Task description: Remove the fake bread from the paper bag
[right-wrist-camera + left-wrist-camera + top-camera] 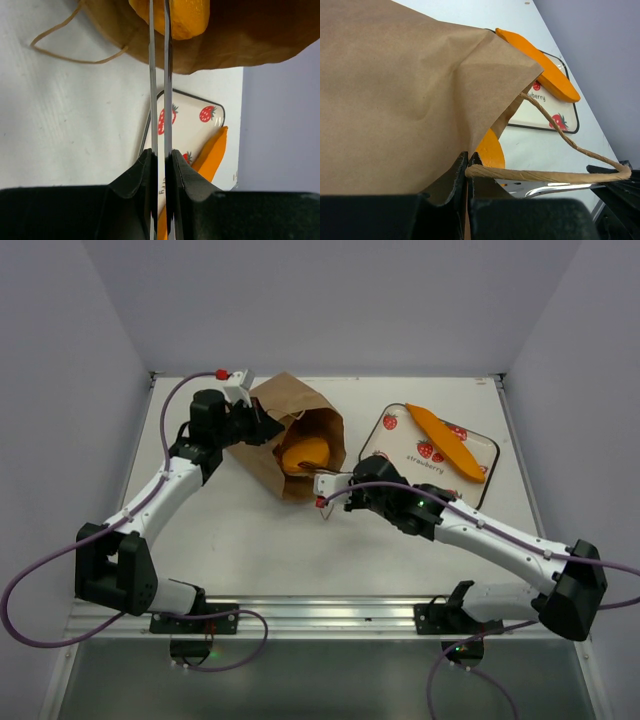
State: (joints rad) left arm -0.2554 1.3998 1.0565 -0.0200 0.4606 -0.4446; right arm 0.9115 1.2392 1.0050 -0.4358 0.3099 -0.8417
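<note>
Grey walls close the white surface (300, 560) on three sides; its near half lies bare. The left end effector (468, 167) is clamped on the bag (275, 405) at its rim and handle (555, 176). The bag is held up far-centre, slanting, mouth facing near-right, bread (305, 455) inside. The right end effector (159, 10), blades together, reaches that mouth. A tray (400, 440) sits rightward.

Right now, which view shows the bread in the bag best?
The top external view: the bread lies in the mouth of the open bag, mostly visible. The left wrist view catches only a sliver under the bag's edge; the right wrist view shows just its end.
</note>
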